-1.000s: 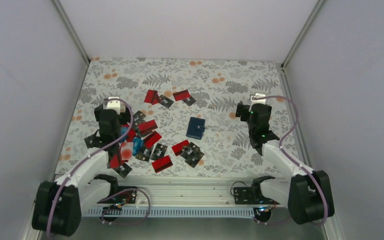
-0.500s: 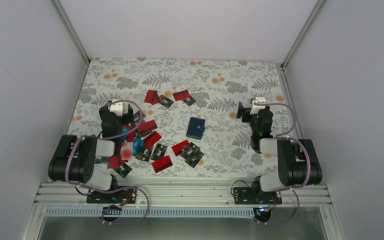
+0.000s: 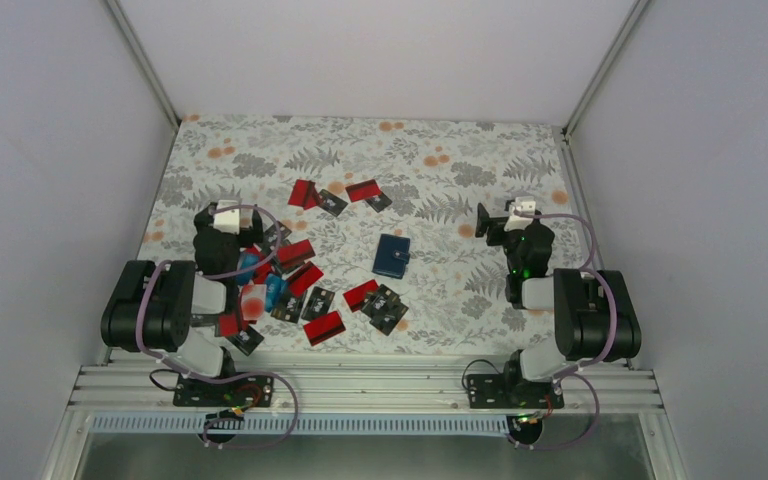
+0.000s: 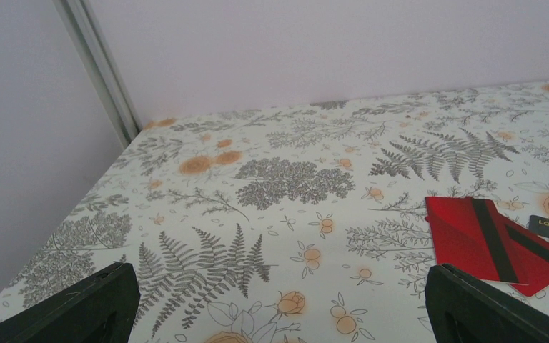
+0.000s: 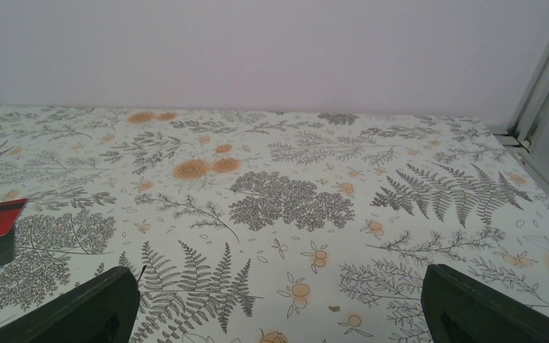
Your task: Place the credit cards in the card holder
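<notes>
Both arms have come down a little since a second ago, and the left gripper (image 4: 279, 293) and right gripper (image 5: 279, 289) each show jaws spread wide, gripping nothing, low over the table (image 3: 430, 160). Most cards (image 3: 295, 252) lie scattered in a loose heap just right of the left gripper, with a few farther back. The holder (image 3: 392, 256) lies shut and flat between the two grippers, touched by neither.

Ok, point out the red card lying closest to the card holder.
The red card just in front and to the left of the card holder, beside the black cards. All other red ones lie farther off, further left or toward the back.
</notes>
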